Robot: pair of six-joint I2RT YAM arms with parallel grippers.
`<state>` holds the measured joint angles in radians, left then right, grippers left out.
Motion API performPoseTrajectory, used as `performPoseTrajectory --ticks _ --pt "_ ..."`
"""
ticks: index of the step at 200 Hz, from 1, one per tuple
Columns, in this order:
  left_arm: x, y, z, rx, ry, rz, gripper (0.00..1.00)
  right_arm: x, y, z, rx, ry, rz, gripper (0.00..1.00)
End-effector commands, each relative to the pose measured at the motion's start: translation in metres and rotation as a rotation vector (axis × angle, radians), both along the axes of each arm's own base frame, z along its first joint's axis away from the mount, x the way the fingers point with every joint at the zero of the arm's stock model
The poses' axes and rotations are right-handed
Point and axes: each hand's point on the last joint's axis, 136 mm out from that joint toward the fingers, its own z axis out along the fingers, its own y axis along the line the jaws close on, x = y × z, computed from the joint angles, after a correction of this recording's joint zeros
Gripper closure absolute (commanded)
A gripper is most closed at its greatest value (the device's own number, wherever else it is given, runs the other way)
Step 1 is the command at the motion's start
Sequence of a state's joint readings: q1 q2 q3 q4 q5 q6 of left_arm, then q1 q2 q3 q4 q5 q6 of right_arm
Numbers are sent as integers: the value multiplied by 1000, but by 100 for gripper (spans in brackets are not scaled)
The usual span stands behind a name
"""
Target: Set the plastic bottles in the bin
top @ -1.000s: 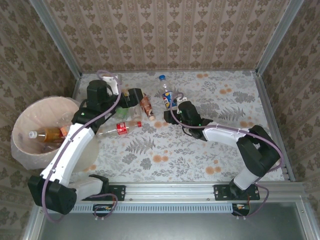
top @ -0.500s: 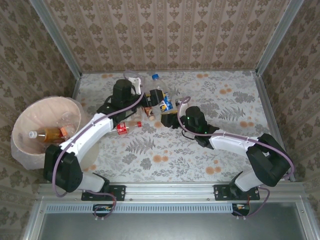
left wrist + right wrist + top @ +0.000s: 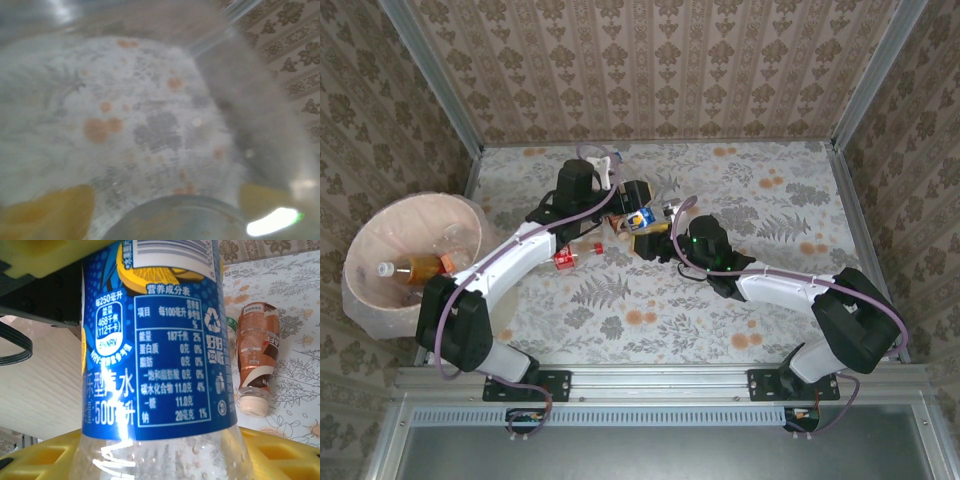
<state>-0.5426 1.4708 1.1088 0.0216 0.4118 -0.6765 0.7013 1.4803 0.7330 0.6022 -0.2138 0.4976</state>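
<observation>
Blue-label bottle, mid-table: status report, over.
Right pincer shut on blue-label bottle. Left pincer straddling same bottle, grip unclear. Bin at far left, not yet reached. Brown bottle lying alongside, not blocking.

A staged lab cell: wallpapered panels (image 3: pixel 650 60) in aluminium framing (image 3: pixel 432 80) enclose a floral tabletop (image 3: pixel 770 290).

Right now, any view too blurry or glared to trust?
Left wrist: smeared soft throughout, white glare patch lower right. Right wrist: blue-label bottle sharp, with glints on its bare plastic; brown bottle behind also readable. Top external: sharp, evenly lit.
</observation>
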Motion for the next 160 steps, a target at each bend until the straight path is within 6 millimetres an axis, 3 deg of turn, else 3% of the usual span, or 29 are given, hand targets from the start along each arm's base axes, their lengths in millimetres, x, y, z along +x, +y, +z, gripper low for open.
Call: performPoseTrajectory --ticks 1,26,40,52,85,90,103,160 --pt "-2 1 29 -36 -93 -11 33 -10 8 24 54 -70 66 41" --pt "-4 12 37 -12 -140 32 39 -12 8 27 48 -76 76 26" --pt "-4 21 38 25 -160 64 40 -13 7 28 35 -86 82 8" --pt "-4 30 38 72 -171 92 41 -13 4 26 5 -95 78 0" --pt "-6 59 39 211 -192 174 41 -6 -11 19 -62 -123 -7 0" --pt "-6 65 40 236 -196 196 41 -6 -16 31 -51 -149 -28 0" --pt "-7 81 45 298 -211 247 41 -2 -24 30 -73 -160 -79 0" --pt "-28 155 72 516 -254 405 42 20 -52 8 -214 -98 -257 0"
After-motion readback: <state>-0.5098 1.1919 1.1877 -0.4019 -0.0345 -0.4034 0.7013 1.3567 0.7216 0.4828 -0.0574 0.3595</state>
